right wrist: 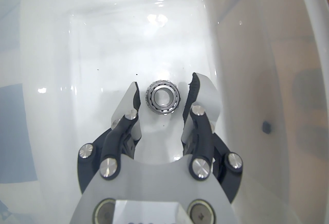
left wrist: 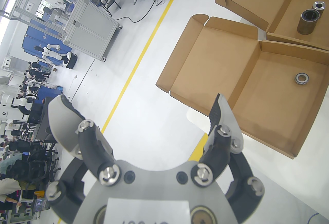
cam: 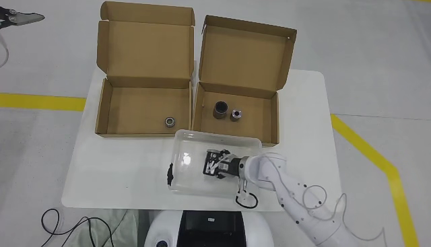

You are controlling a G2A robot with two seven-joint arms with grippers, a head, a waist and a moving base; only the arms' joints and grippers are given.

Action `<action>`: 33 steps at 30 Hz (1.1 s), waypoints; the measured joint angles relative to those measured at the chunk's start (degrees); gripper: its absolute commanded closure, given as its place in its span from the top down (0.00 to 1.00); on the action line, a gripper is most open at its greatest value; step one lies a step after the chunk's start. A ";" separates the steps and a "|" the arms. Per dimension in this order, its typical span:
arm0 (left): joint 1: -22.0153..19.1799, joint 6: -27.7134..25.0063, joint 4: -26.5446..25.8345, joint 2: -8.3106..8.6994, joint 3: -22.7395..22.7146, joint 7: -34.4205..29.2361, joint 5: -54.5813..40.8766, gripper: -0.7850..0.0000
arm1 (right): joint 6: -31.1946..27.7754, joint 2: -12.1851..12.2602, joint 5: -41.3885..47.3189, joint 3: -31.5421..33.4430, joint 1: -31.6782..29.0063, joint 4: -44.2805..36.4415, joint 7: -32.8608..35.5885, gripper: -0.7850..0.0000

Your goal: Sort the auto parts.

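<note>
Three parts already lie in the cardboard boxes (cam: 135, 106). In the clear bin (cam: 215, 134), the open right claw (right wrist: 164, 90) straddles a bearing (right wrist: 162, 100). The left claw (left wrist: 138, 106) is open and empty.

Left jaws spread wide; bearing (left wrist: 301, 79) inside nearer box (left wrist: 270, 112).

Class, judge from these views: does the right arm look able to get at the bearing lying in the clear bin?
Probably yes. The right tool is open inside the clear bin, its fingers either side of the bearing but not yet gripping it.
</note>
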 measured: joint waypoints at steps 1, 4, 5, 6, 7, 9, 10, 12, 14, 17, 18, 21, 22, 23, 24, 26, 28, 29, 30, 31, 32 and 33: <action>0.00 0.00 0.00 0.00 0.00 0.00 0.00 1.00 | 0.03 -0.01 -0.26 -0.17 0.09 0.02 0.01 0.41; 0.00 0.00 0.00 0.00 0.00 0.00 0.00 1.00 | 0.38 -0.05 -1.25 -0.73 0.35 -0.10 0.06 0.20; 0.00 0.00 0.00 0.00 0.00 0.00 0.00 1.00 | 0.50 -0.06 -1.44 -0.85 0.38 -0.15 0.03 0.11; 0.00 0.00 0.00 0.00 0.00 0.00 0.00 1.00 | 0.66 -0.06 -1.71 -0.97 0.43 -0.20 0.06 0.00; 0.00 0.00 0.00 0.00 0.00 0.00 0.00 1.00 | 0.78 -0.06 -1.90 -1.05 0.46 -0.24 0.13 0.00; 0.00 0.00 0.00 0.00 0.00 0.00 0.00 1.00 | 0.98 -0.04 -2.18 -1.16 0.48 -0.42 0.31 0.00; 0.00 0.00 0.00 0.00 0.00 0.00 0.00 1.00 | 1.08 -0.02 -2.29 -1.17 0.49 -0.55 0.37 0.00; 0.00 0.00 0.00 0.00 0.00 0.00 0.00 1.00 | 1.19 0.00 -2.40 -1.15 0.48 -0.71 0.40 0.00; 0.00 0.00 0.00 0.00 0.00 0.00 0.00 1.00 | 1.19 0.00 -2.41 -1.15 0.48 -0.71 0.39 0.00; 0.00 0.00 0.00 0.00 0.00 0.00 0.00 1.00 | 1.19 0.00 -2.40 -1.15 0.48 -0.70 0.38 0.00; 0.00 0.00 0.00 0.00 0.00 0.00 0.00 1.00 | 1.19 0.00 -2.40 -1.15 0.48 -0.70 0.38 0.00; 0.00 0.00 0.00 0.00 0.00 0.00 0.00 1.00 | 1.19 0.00 -2.40 -1.15 0.48 -0.70 0.38 0.00; 0.00 0.00 0.00 0.00 0.00 0.00 0.00 1.00 | 1.19 0.00 -2.40 -1.15 0.48 -0.70 0.38 0.00; 0.00 0.00 0.00 0.00 0.00 0.00 0.00 1.00 | 1.19 0.00 -2.39 -1.15 0.48 -0.70 0.38 0.00; 0.00 0.00 0.00 0.00 0.00 0.00 0.00 1.00 | 1.19 0.00 -2.39 -1.15 0.48 -0.70 0.38 0.00; 0.00 0.00 0.00 0.00 0.00 0.00 0.00 1.00 | 1.19 0.00 -2.39 -1.15 0.48 -0.70 0.38 0.00; 0.00 0.00 0.00 0.00 0.00 0.00 0.00 1.00 | 1.18 0.00 -2.39 -1.15 0.48 -0.70 0.38 0.00; 0.00 0.00 0.00 0.00 0.00 0.00 0.00 1.00 | 1.18 0.00 -2.39 -1.15 0.48 -0.70 0.38 0.00; 0.00 0.00 0.00 0.00 0.00 0.00 0.00 1.00 | 1.18 0.00 -2.39 -1.15 0.48 -0.70 0.38 0.00; 0.00 0.00 0.00 0.00 0.00 0.00 0.00 1.00 | 1.18 0.00 -2.39 -1.15 0.48 -0.70 0.38 0.00; 0.00 0.00 0.00 0.00 0.00 0.00 0.00 1.00 | 1.19 0.00 -2.39 -1.15 0.48 -0.70 0.38 0.00; 0.00 0.00 0.00 0.00 0.00 0.00 0.00 1.00 | 1.18 0.00 -2.39 -1.15 0.48 -0.70 0.38 0.00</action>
